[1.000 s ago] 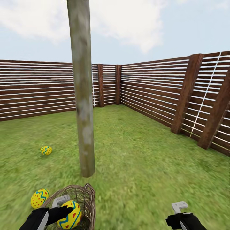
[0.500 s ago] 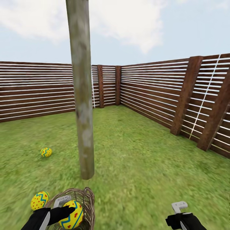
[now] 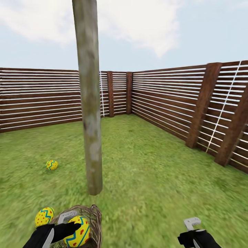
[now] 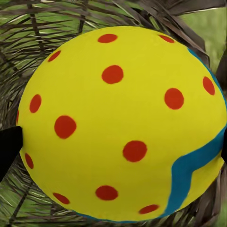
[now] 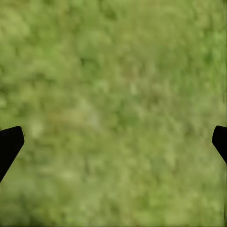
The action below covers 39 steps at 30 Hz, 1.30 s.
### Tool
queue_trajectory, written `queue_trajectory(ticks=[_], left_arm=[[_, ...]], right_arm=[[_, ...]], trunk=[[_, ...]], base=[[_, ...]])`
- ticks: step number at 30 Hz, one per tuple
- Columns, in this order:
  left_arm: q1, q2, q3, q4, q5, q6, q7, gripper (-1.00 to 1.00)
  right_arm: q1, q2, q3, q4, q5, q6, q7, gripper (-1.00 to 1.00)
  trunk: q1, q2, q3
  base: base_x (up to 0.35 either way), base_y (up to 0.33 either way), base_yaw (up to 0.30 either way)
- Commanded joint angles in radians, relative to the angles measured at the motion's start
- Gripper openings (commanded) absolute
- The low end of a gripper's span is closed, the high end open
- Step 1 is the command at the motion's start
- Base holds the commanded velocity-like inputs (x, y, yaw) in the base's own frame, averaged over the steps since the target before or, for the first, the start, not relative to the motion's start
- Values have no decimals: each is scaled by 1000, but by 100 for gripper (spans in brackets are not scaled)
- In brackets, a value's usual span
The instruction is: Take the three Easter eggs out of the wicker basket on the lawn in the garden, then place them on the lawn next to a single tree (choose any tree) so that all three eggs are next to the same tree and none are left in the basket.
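My left gripper is shut on a yellow Easter egg with red dots and a blue zigzag, held over the wicker basket at the bottom left. The left wrist view has this egg close up, with basket weave behind it. A second egg lies on the lawn just left of the basket. A third egg lies farther off, left of the tree trunk. My right gripper is open above bare grass, its fingertips dark at the edges.
The pale trunk stands just beyond the basket. A brown slatted fence closes the lawn at the back and along the right. Open grass stretches between the trunk and the fence.
The whole picture has slid slightly down, so the camera moved. The held egg sits a little higher against the basket rim. The right gripper keeps its place.
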Motion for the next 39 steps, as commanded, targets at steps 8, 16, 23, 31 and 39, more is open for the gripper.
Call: queue_trajectory(ticks=[8, 16, 23, 31, 39], left_arm=[[-1, -1, 3, -4, 0, 6, -5, -100], [-1, -1, 5, -10, 3, 7, -5, -100], [-1, -3, 4, -10, 3, 5, -5, -100], [-1, -4, 8, -12, 3, 5, -5, -100], [-1, -4, 7, -11, 5, 5, 24, -100]], right_arm=[[0, -3, 9, -2, -8, 5, 2, 100], [0, -2, 9, -2, -8, 5, 2, 100], [0, -2, 11, -2, -8, 5, 2, 100], [0, -2, 11, -2, -8, 5, 2, 100], [0, 0, 12, -1, -7, 4, 2, 100]], trunk=[[-31, 56, 24], [-62, 112, 49], [-88, 161, 71], [-119, 217, 96], [-150, 273, 121]], base=[[-15, -13, 148], [-68, -80, 1], [-66, -125, 0], [-49, -146, 0], [-1, -6, 0]])
